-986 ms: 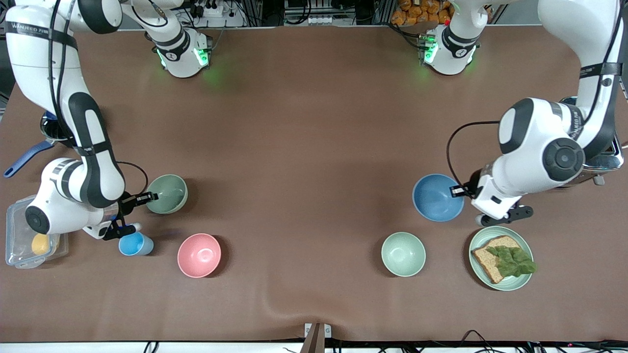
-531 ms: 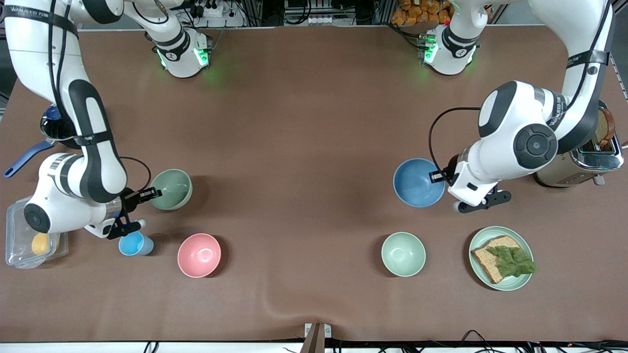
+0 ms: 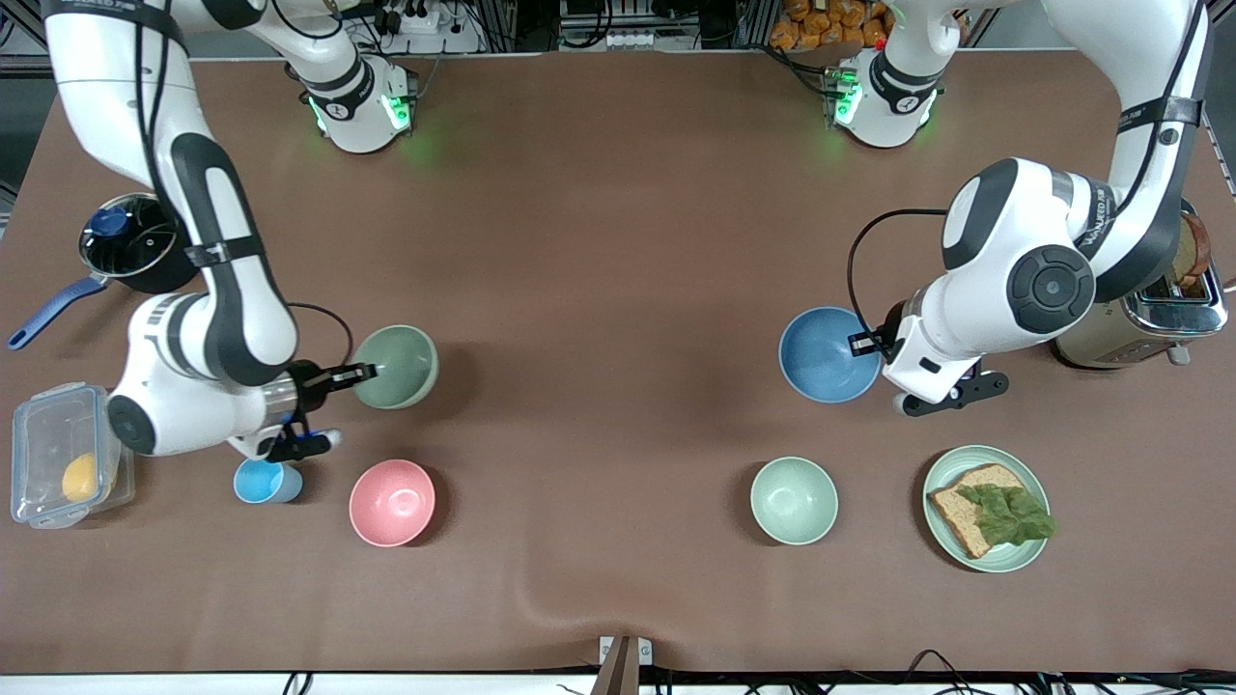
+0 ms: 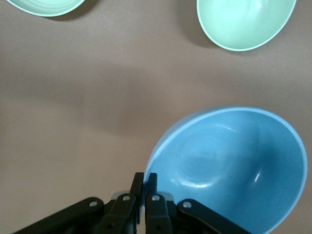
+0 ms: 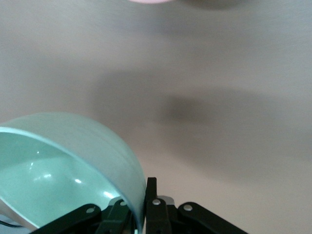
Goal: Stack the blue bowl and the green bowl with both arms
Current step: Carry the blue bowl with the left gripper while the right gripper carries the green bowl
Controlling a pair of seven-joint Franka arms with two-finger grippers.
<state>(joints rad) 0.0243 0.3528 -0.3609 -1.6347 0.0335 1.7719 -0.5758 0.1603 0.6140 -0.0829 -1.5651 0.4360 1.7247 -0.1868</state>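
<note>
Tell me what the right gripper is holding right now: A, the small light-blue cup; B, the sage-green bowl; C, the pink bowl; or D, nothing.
B: the right gripper is shut on the rim of the green bowl, whose wall sits between its fingers in the right wrist view.

We see a robot lab staged as a kitchen: two arm bases (image 3: 362, 106) bolted at the frame's top, cables and power strips (image 3: 415, 19) above, a toaster (image 3: 1149, 319) at right.

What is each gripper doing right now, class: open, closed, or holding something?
Left gripper: shut on the blue bowl, pinching its rim.
Right gripper: shut on the green bowl, pinching its rim.
</note>
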